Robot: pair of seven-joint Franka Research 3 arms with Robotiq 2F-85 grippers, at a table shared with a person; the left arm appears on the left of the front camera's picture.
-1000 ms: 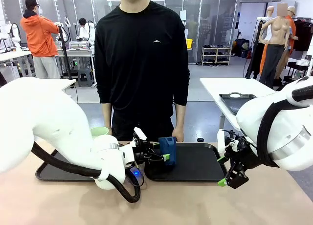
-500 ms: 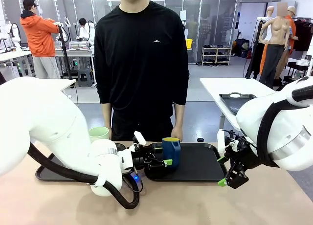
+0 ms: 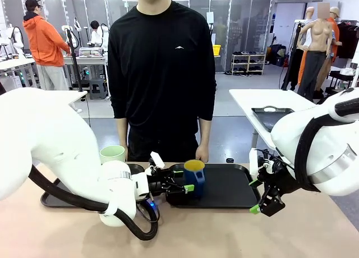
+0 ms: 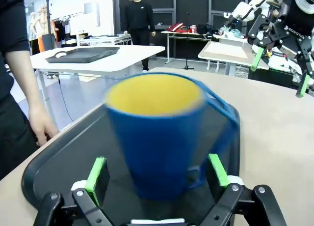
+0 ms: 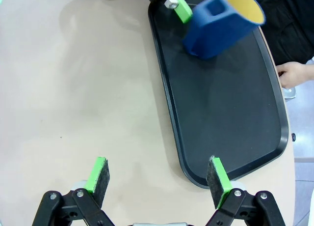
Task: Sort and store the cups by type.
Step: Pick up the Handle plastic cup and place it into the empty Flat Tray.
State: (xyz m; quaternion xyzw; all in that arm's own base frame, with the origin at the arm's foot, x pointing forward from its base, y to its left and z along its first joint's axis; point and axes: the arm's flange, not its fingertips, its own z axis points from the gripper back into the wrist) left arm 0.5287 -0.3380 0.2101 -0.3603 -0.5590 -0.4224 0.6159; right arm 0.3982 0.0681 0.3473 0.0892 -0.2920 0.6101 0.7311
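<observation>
Across the tan tabletop (image 3: pixel 235 235) two black trays lie side by side, and a person in black (image 3: pixel 161 73) stands at the far edge. Low over the near end of the right tray (image 3: pixel 230 185), the left end effector (image 4: pixel 158 176) has its green pads spread wide, with the dark blue mug (image 4: pixel 159 137) standing between them; its yellow inside faces up, and it looks blurred in the left wrist view. Whether the pads touch the mug I cannot tell. From the front, the pale green tumbler (image 3: pixel 113 153) stands upright on the left tray (image 3: pixel 56 199), behind the left arm. The right end effector (image 5: pixel 158 179) hangs open and empty above bare tabletop just beside the right tray's edge. The person's hand (image 5: pixel 293 73) rests at the far side of that tray.
</observation>
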